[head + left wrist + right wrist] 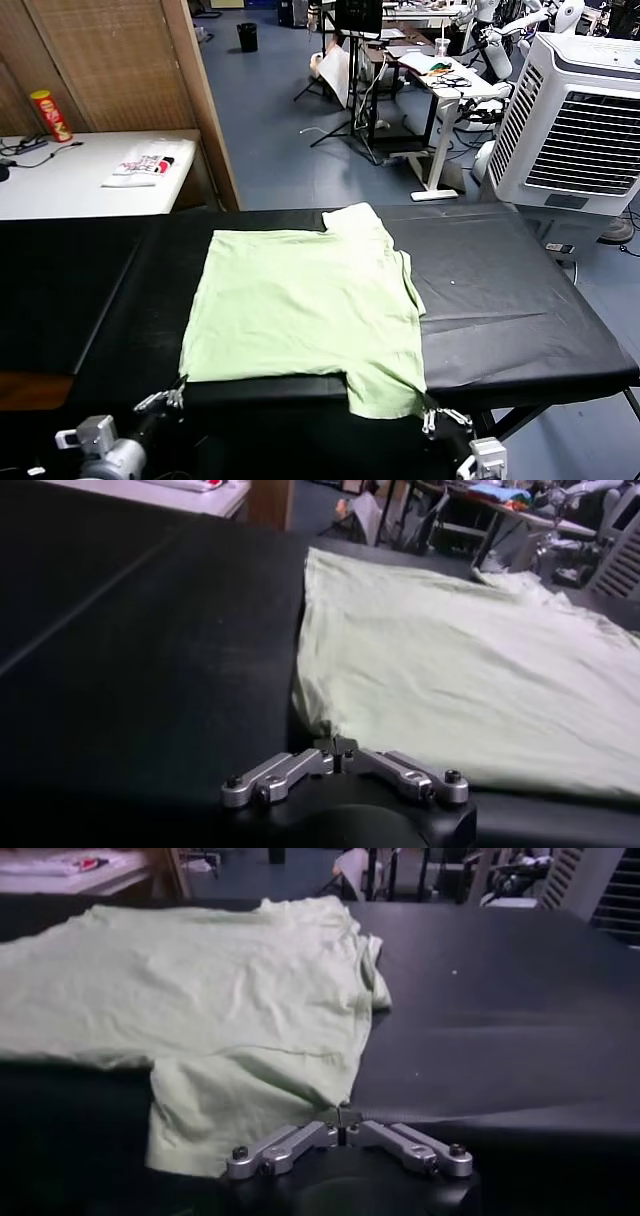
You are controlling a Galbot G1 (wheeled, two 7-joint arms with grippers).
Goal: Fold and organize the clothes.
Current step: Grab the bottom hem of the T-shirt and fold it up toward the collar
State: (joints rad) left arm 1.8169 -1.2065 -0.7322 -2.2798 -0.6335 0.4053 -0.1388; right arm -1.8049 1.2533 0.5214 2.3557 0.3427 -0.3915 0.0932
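Folding has barely begun: the shirt (305, 305) lies flat on the black desk (520, 300) — left claw (176, 394) and right claw (430, 414) each pinched shut on a near-edge corner — all folds remain.

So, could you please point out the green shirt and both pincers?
green shirt (300, 305): head view, middle of the body.
left pincer (338, 748): left wrist view, fingertips at the shirt's corner.
right pincer (343, 1116): right wrist view, fingertips at the sleeve's hem.
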